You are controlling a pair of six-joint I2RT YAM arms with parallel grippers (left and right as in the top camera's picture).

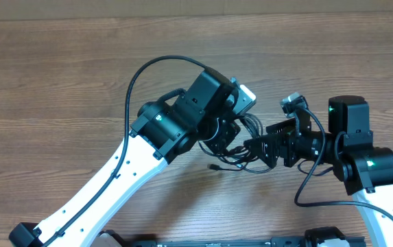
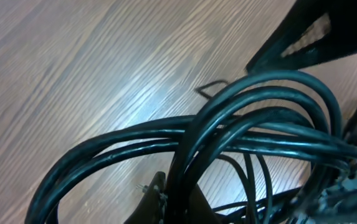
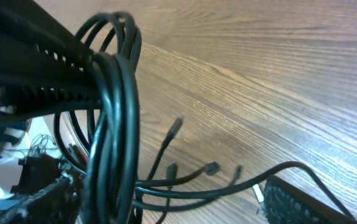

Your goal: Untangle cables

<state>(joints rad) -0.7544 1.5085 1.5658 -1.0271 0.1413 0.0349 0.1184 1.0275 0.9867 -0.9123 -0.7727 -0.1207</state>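
Above the middle of the worktop (image 1: pixel 59 68), the left hand (image 1: pixel 223 142) is closed, apparently pinching the cables (image 3: pixel 113 137), while the right hand (image 1: pixel 259 151) stands wide open, gripping nothing, the bunched loops draped around one finger.

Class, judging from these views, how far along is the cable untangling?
Done: nothing; the cables are one tangled bunch. In hand: left gripper shut on them, loops draped over one open jaw of the right gripper. Remaining: pulling every cord free, plug tips included.
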